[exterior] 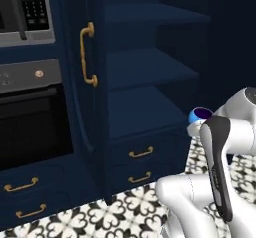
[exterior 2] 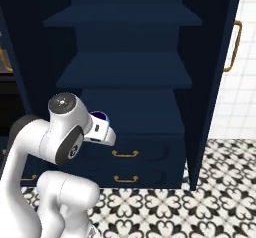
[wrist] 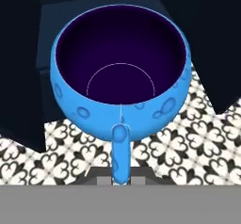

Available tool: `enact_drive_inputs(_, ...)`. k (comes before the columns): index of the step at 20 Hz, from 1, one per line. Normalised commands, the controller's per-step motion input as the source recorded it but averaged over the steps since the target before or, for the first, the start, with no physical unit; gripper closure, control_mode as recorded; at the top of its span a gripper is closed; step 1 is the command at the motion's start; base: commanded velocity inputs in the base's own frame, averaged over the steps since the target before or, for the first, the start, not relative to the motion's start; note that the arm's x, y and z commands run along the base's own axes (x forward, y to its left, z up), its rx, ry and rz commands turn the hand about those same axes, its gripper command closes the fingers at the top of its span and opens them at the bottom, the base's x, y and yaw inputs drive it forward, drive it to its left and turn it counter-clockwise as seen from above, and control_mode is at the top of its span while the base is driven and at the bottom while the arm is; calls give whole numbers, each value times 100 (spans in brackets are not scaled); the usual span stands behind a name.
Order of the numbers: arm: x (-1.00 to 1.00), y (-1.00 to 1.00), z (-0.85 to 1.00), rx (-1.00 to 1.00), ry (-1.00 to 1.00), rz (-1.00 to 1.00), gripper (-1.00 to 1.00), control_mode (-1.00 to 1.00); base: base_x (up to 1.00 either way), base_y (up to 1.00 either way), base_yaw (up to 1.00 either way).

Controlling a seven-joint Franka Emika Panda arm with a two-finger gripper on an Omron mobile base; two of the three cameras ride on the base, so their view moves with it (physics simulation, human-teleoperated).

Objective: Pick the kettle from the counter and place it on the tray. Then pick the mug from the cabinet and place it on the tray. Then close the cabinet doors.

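The bright blue mug [wrist: 122, 82] with its dark inside hangs in the air, its handle [wrist: 119, 152] pointing down between my fingers. My gripper [wrist: 120, 175] is shut on that handle. From the base, the mug [exterior: 198, 115] [exterior 2: 99, 116] sits just in front of the cabinet's lowest shelf [exterior: 145, 109] [exterior 2: 130, 102], partly hidden by my arm. Every cabinet shelf is bare. Both cabinet doors stand open: the left door [exterior: 82, 82] and the right door [exterior 2: 210, 82]. The kettle, the counter and the tray are out of view.
A black oven [exterior: 30, 117] and a microwave [exterior: 25, 12] stand left of the cabinet. Two drawers with brass pulls [exterior 2: 125, 153] lie under the shelves. Patterned floor tiles [exterior 2: 200, 202] run in front, and a white tiled wall [exterior 2: 240, 97] is at the right.
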Motion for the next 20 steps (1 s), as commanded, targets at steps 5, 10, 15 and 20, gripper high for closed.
enact_drive_inputs(5,0,0,0,0,0,0,100,100,-61,73,-50)
enact_drive_inputs(10,0,0,0,0,0,0,100,100,-35,43,-73)
enact_drive_inputs(15,0,0,0,0,0,0,100,100,-22,23,-86)
enact_drive_inputs(20,0,0,0,0,0,0,100,100,-8,17,-94)
